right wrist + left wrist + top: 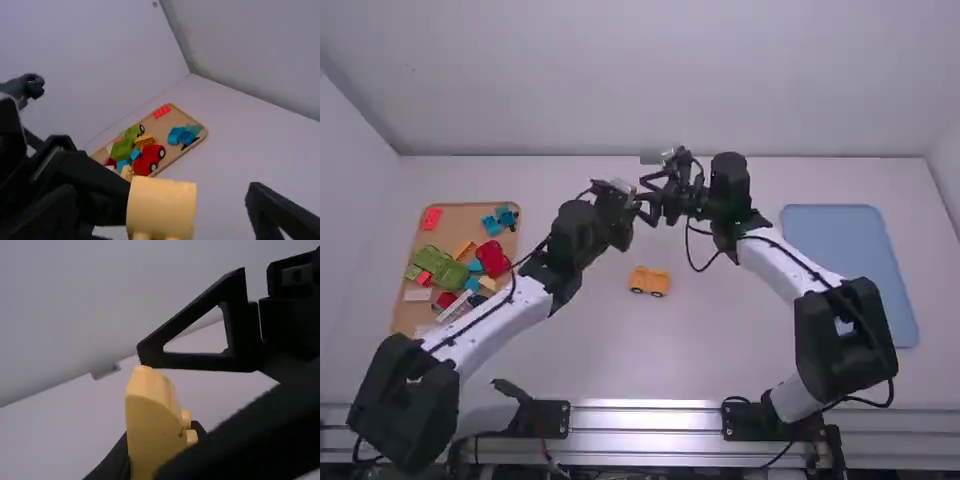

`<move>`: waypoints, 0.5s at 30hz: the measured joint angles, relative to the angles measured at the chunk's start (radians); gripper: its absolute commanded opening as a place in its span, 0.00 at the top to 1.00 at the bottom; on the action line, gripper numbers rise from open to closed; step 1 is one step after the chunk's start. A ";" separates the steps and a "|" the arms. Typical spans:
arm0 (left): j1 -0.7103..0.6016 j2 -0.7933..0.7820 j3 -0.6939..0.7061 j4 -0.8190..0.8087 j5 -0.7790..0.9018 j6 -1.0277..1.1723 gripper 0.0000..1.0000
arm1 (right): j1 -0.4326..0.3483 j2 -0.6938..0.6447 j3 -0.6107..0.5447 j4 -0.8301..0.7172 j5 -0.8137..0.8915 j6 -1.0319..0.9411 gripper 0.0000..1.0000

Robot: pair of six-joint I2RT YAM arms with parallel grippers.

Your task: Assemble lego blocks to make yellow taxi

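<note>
Item: wheeled base [649, 281], yellow-orange, on the table; hard plastic, liable to roll, best steadied by the body above its wheels. Item: yellow block [150, 427], aloft beyond the wheeled base, clamped in the left gripper [633, 201]; likely light, stiff, slick on its curved face, best taken by its flat sides, studs left free. Item: right gripper [648, 197], also beyond the base, spread wide about the block. Item: wooden tray [461, 225], well left of the base, bearing mixed blocks.
</note>
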 measured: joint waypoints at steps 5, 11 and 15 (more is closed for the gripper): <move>0.000 0.007 0.000 0.029 0.017 0.000 0.98 | -0.002 0.000 0.000 0.002 0.014 0.012 0.26; 0.000 0.007 0.000 0.055 0.032 0.001 0.98 | -0.002 0.000 0.000 0.014 0.016 0.023 0.41; 0.000 0.007 0.000 0.069 0.039 0.000 0.97 | -0.007 0.000 0.000 0.030 -0.005 0.024 0.55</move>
